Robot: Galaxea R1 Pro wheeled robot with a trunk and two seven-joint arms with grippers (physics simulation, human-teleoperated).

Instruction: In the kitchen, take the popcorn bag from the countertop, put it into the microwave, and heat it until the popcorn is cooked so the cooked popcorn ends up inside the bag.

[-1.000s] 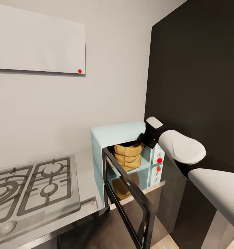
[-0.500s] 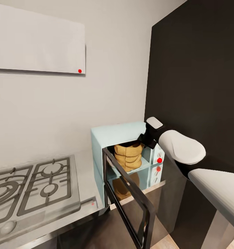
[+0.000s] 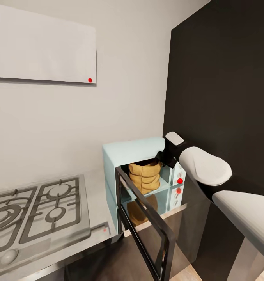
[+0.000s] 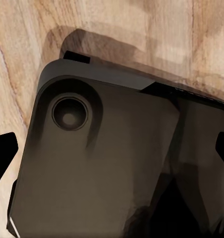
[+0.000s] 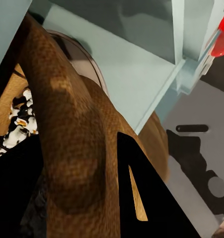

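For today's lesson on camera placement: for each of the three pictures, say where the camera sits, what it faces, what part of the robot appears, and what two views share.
Head view: from the robot's head, down at the open microwave, popcorn bag and hob; right arm shows.
Left wrist view: faces wooden floor and a dark body part; open fingertips at the edges.
Right wrist view: close over the bag; a dark finger shows.
Shared: head and right wrist views show bag and microwave.

The popcorn bag [image 3: 145, 176] looked like coarse, wrinkled tan cloth. The microwave [image 3: 128, 154] was smooth, pale-blue and matt, its door [image 3: 147, 226] glossy dark glass. The table [image 3: 98, 199] was mirror-like steel.
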